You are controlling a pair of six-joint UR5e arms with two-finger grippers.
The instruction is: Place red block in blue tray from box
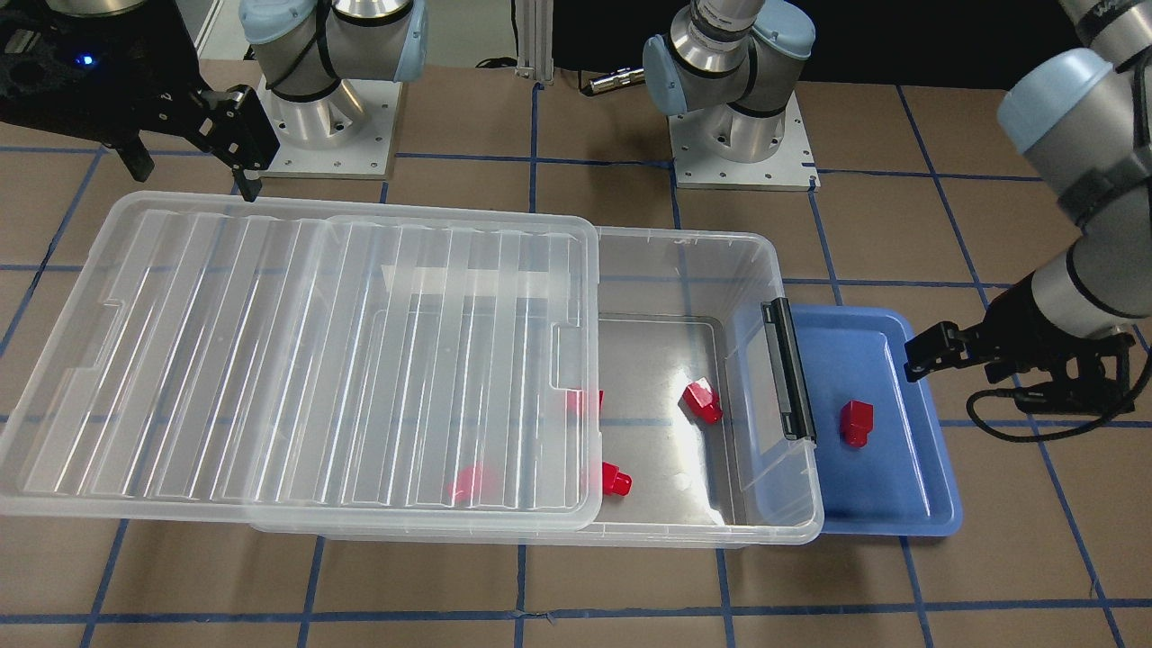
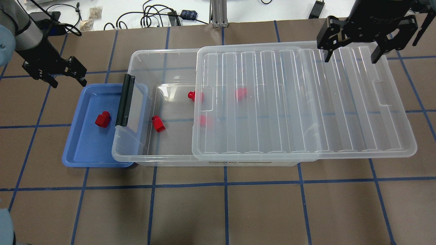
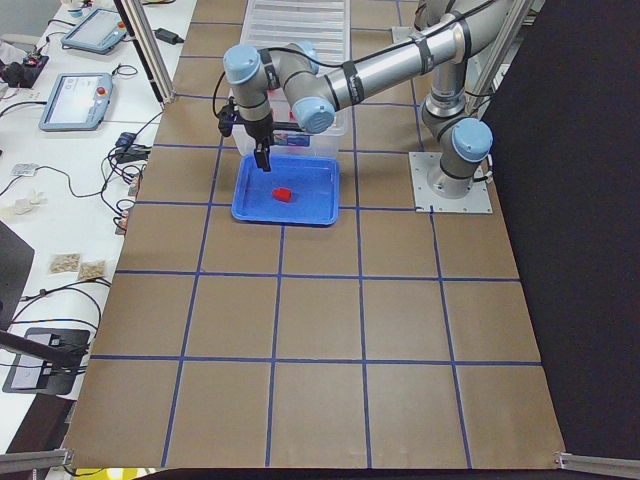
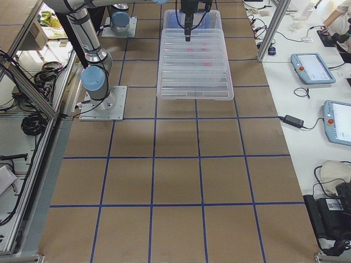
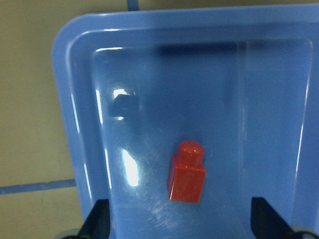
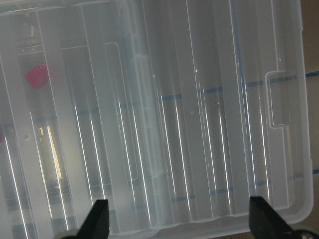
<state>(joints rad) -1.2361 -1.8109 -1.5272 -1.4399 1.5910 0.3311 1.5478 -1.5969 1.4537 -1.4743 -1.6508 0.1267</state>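
Brown gridded worktop [image 2: 238, 204] carries the box [image 2: 136, 58], its lid [image 2: 299, 102] half off beneath the right fingers [image 6: 97, 219], which are wide and empty. Below the left fingers [image 5: 99, 219], also wide and empty, the blue tray [image 2: 85, 146] holds the red block [image 2: 102, 119]. Placement looks done.

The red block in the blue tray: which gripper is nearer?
Left. The left gripper hangs open over the blue tray's rim, near the red block; the right gripper is over the lid's far end.

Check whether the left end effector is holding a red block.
No, the left end effector is open and empty, while the red block lies loose on the blue tray floor.
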